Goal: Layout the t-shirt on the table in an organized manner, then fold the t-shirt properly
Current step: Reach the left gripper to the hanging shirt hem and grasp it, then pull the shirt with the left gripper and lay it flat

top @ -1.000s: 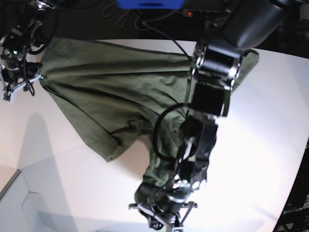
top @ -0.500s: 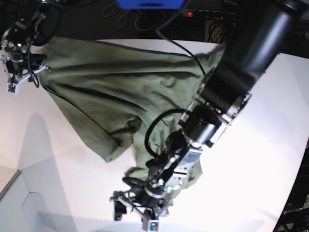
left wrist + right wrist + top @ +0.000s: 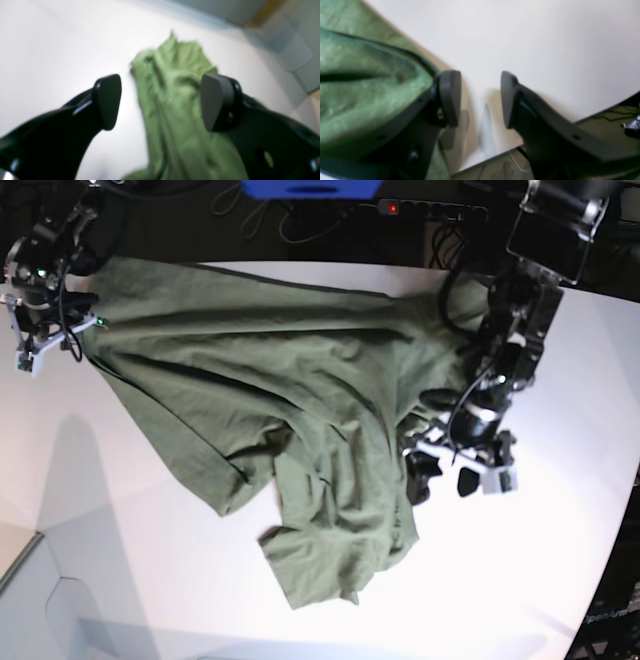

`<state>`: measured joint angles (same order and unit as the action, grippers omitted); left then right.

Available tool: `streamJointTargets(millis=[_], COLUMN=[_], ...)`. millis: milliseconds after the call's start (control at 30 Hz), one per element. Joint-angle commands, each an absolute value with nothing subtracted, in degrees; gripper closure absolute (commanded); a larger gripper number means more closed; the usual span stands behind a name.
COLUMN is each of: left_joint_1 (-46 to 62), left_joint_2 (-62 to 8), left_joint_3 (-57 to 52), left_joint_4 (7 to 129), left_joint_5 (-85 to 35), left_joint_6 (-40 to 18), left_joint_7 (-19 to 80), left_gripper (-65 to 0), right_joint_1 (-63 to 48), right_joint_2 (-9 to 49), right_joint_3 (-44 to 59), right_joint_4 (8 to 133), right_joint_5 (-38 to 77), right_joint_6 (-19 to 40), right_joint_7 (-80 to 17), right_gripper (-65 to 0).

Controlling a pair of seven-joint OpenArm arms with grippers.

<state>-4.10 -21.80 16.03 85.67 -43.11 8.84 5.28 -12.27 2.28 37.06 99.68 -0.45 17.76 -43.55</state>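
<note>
So the t-shirt [image 3: 280,390] is lying on the white counter [image 3: 130,520] in a messy diagonal sprawl, from the upper left of the base view down to a crumpled, bunched end near the bottom centre. That lower end is doubled over itself, and there's a folded flap about mid-frame, so it's nowhere near flat.

In the left wrist view the left tool [image 3: 160,102] is spread wide with nothing between its pads, pointing at a wrinkled tongue of green cloth that runs away from it across the counter. In the base view that tool [image 3: 445,475] sits at centre right, just beside the shirt's right edge, not gripping anything.

Further back, the right tool [image 3: 35,345] is at the upper left of the base view, right at the shirt's far corner. Its wrist view shows the right tool [image 3: 480,100] with a clear gap between the pads and only bare counter in that gap, with the shirt lying just off to the left side. So it's released too.

My read: this is the layout step, folding hasn't started. Both arms are free, so the next move probably calls for regrasping. I'd guess the left one needs to pinch an edge or corner of that bunched lower part and pull it outward, while the right pins or tugs the far corner to stretch the fabric flat
</note>
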Motion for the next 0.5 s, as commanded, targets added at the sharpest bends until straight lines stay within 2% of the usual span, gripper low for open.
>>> streamJointTargets(millis=[0,200,367,400,467], left_joint_1=[-2.5,8.7,11.7,11.8,11.7], left_joint_2=[-22.5,-23.2,-23.3,-23.3,-23.3], left_joint_3=[15.1,12.2,11.1,11.4,11.5], left_joint_4=[87.2,87.1,86.9,85.8,82.8], left_joint_5=[-43.6,-43.5,-43.4,-43.4,-42.8], left_joint_6=[9.3,8.9,8.8,8.8,8.7], left_joint_7=[4.6,4.6,4.6,4.6,4.6], left_gripper=[-47.2,-47.1,-46.9,-45.4,-35.5], right_joint_1=[-11.1,-10.7,-10.6,-10.6,-10.6], right_joint_2=[2.9,3.0,3.0,3.1,3.2], right_joint_3=[37.1,37.1,37.1,37.1,37.1], right_joint_4=[100.6,100.6,100.6,100.6,100.6], right_joint_5=[-0.1,-0.1,-0.1,-0.1,-0.1], right_joint_6=[17.5,17.5,17.5,17.5,17.5], right_joint_7=[-42.2,-42.2,-42.2,-42.2,-42.2], right_gripper=[-26.4,-26.4,-26.4,-26.4,-26.4])
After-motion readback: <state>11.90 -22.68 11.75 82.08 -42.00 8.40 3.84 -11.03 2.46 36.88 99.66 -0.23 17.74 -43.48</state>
